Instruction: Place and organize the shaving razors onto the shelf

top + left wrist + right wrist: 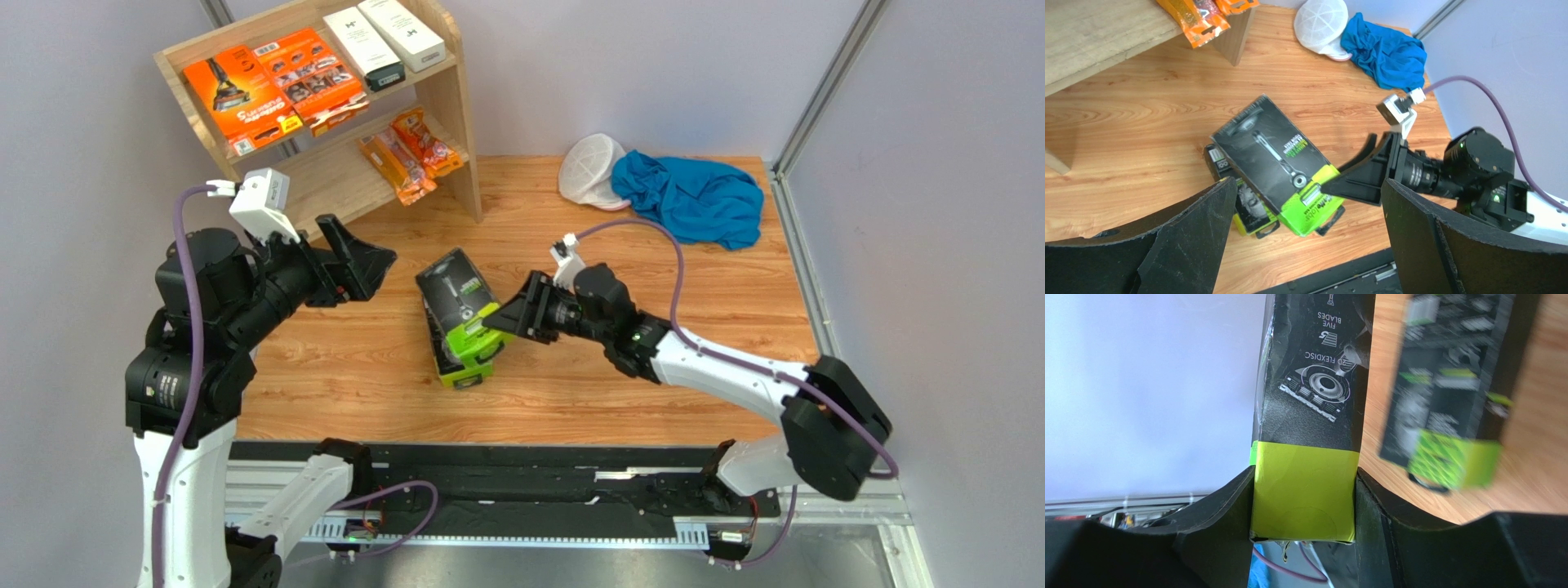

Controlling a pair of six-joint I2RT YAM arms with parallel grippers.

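My right gripper (505,321) is shut on the lime end of a black-and-lime razor pack (456,298), held tilted above the table; its fingers (1223,520) press both sides of the lime end (1303,490). A second black-and-lime pack (456,365) lies on the wood below it, also visible as the lower pack (1247,211) in the left wrist view. My left gripper (356,260) stands open and empty, left of the packs and in front of the shelf (456,98). Two flat orange packs (276,80) and two white boxes (383,37) lie on the top tier, two small orange packets (411,153) on the lower.
A blue cloth (687,194) and a white mesh cap (591,169) lie at the back right by the wall. The right arm's purple cable arcs over the table. A black rail runs along the near edge.
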